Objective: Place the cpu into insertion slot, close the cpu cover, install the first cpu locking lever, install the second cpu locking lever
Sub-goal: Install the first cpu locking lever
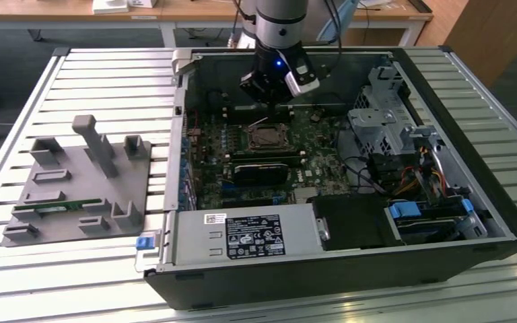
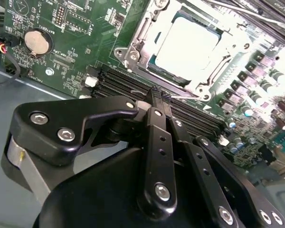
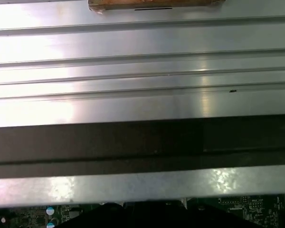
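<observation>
cpu: the cpu (image 2: 189, 43), a pale metal-topped square, sits seated in the insertion slot (image 2: 154, 64) on the green motherboard (image 2: 80, 33); in the exterior view the slot (image 1: 266, 136) lies near the middle of the board, inside the open computer case (image 1: 456, 87).
cpu cover: the cpu cover (image 2: 142, 33), a silvery frame, lies down around the chip, its cut-out centre showing the metal top.
lever: a thin wire lever (image 2: 178, 97) runs along the slot's edge nearest the gripper, right at the fingertips; whether it is latched I cannot tell.
gripper: the gripper (image 2: 157, 97) hangs just beside the slot, over the dark memory sockets (image 2: 118, 80) that border it; its fingers (image 2: 156, 102) are pressed together with no gap seen between them, and the chip lies just beyond the tips, outside the jaws. Whether the wire is pinched I cannot tell.
arm: in the exterior view the gripper (image 1: 268, 101) stands just behind the slot, toward the case's back wall.
surroundings: a round coin battery (image 2: 37, 42) sits well apart from the slot; a grey fixture plate (image 1: 70, 188) rests on the slatted table (image 1: 25, 282), to the case's exterior-view left.
</observation>
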Tool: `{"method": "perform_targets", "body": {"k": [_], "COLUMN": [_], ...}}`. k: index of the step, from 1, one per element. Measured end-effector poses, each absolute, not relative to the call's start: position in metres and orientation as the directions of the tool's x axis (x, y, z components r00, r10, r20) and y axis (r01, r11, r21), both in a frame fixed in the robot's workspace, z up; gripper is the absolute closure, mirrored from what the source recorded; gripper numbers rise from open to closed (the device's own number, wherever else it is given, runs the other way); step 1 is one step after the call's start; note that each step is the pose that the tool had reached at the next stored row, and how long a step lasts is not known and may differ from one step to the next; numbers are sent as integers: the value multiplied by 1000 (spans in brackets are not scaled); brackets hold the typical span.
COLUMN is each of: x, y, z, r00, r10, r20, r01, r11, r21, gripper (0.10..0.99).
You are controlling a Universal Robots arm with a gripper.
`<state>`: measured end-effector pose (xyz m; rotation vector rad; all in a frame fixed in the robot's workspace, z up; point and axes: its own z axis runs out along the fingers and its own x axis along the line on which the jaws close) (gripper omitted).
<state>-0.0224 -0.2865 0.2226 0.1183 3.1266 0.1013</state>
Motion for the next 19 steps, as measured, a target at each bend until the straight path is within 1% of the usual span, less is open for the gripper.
{"method": "perform_targets", "body": {"k": [15,19], "x": [-17,-17], "y": [-285,-285], "z": [201,199], "r00": [-998,-998], "r10": [70,68], "r20": [-8,-8], "r01": [69,68], "r11": [996,996], "r21": [64,64], "gripper": [980,980]}}
